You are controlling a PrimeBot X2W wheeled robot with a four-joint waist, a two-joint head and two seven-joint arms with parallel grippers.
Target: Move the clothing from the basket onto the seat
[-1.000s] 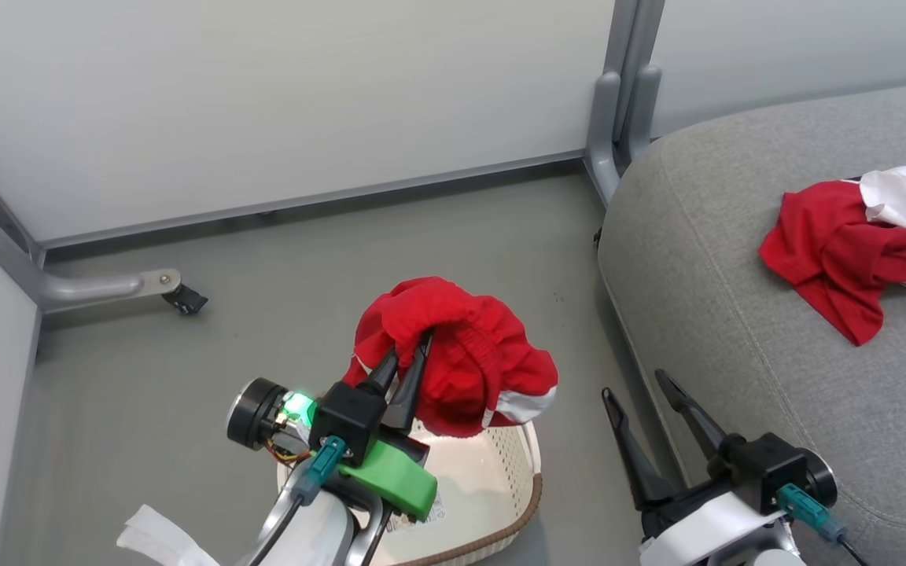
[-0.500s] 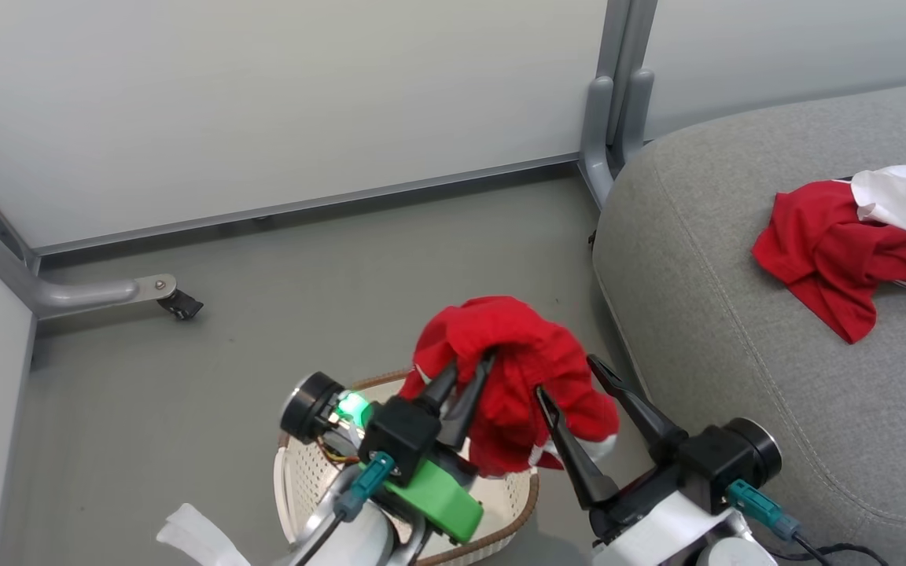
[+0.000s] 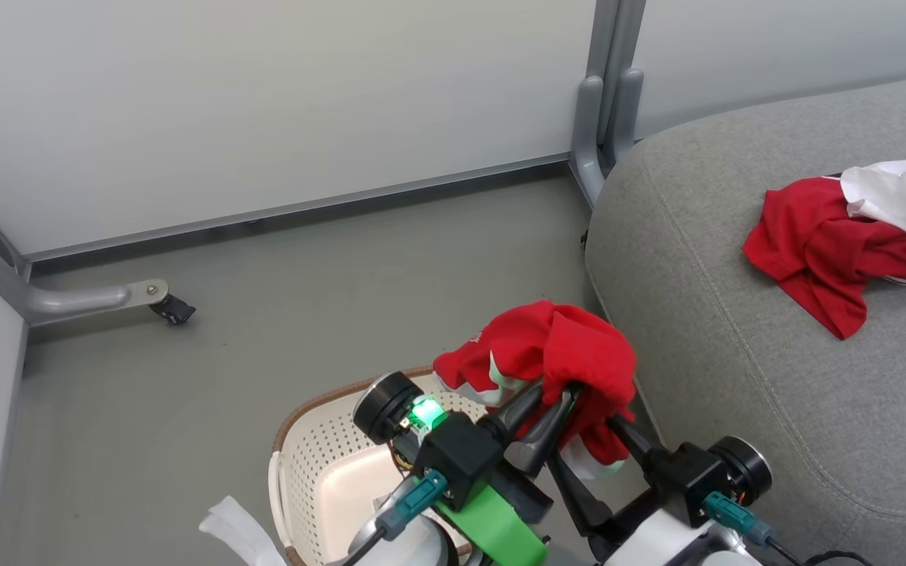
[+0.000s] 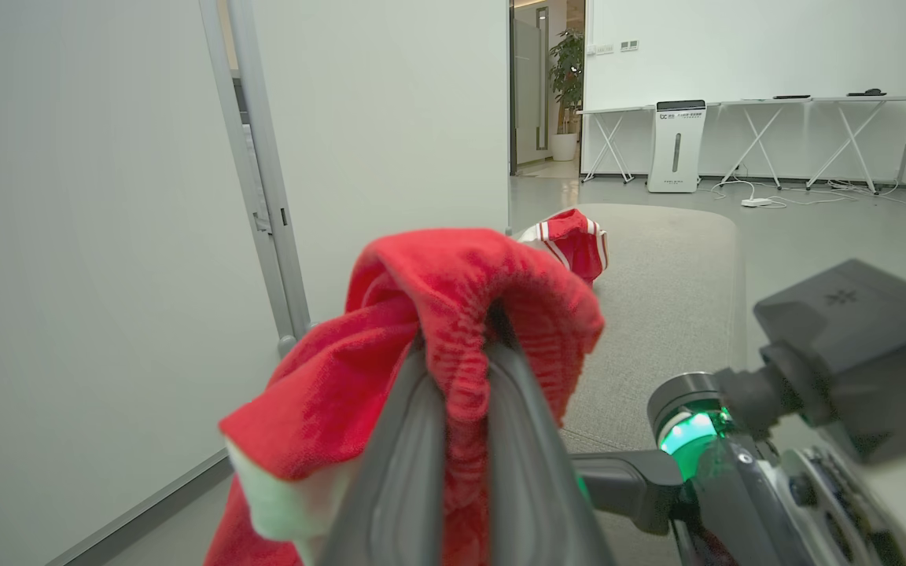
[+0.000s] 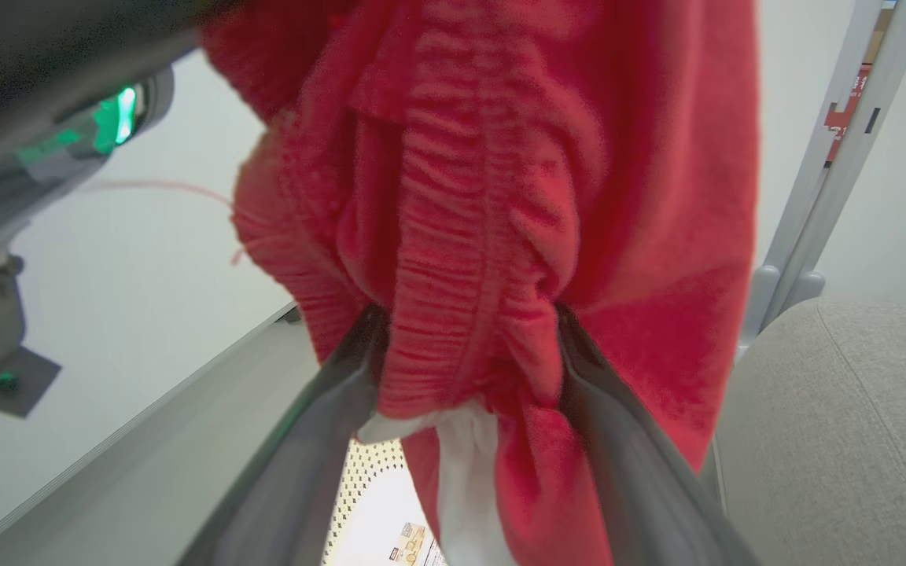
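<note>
The left hand (image 3: pixel 554 393) pinches a red garment (image 3: pixel 555 346) at lower centre, between the basket (image 3: pixel 303 472) and the seat (image 3: pixel 736 377). The right hand (image 3: pixel 583 436) is spread wide around the cloth. A second garment (image 3: pixel 815 244) lies on the seat, upper right.

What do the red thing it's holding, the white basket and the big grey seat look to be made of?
Red garment: soft matte knit fabric, probably sportswear polyester. It crumples and has a ribbed, gathered band.
Basket: smooth cream plastic with rows of punched holes. Its brown rim looks woven but is perhaps moulded.
Seat: grey woven upholstery, flecked and matte, with a stitched seam.
</note>
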